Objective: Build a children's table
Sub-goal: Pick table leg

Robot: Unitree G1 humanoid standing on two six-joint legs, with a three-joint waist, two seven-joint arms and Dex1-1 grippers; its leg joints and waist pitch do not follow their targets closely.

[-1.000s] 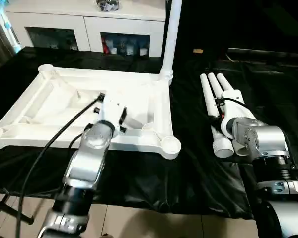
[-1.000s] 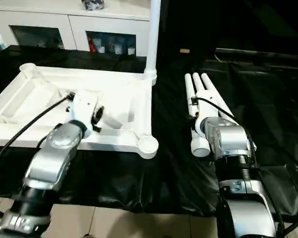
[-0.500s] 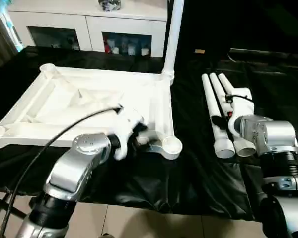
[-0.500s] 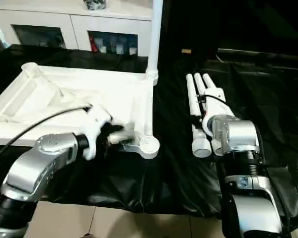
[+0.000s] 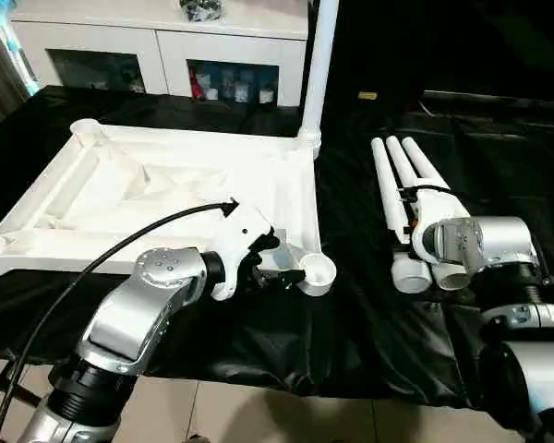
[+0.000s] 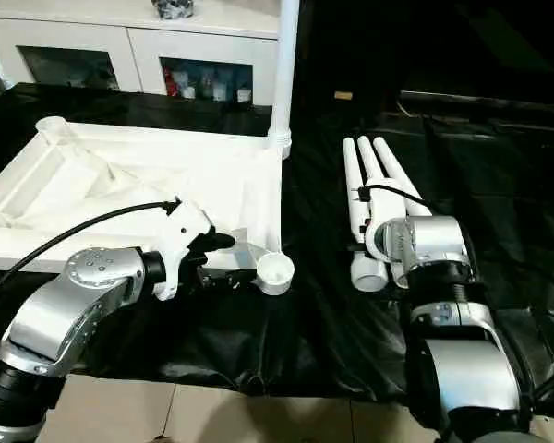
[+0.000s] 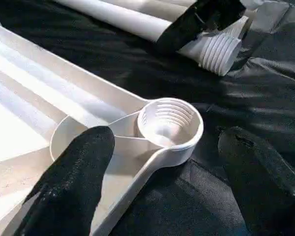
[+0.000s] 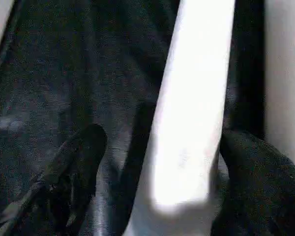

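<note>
Tabletop (image 5: 166,185) (upside down), left tool (image 7: 162,162) spread at corner socket (image 7: 169,123), right tool (image 8: 157,162) spread astride leg (image 8: 191,113).

The tabletop (image 5: 166,198) lies underside up on the left part of the cloth-covered work surface (image 5: 351,314). One leg (image 5: 316,65) stands upright in the tabletop's far right corner socket. Three more legs (image 5: 402,198) lie side by side on the cloth to the right of the tabletop, well apart from it, running from near to far. The left gripper (image 5: 275,263) sits at the tabletop's near right corner socket (image 5: 316,272). The right gripper (image 8: 157,167) is over the near ends of the lying legs. A cabinet (image 5: 157,46) stands behind the work surface, at far left.
</note>
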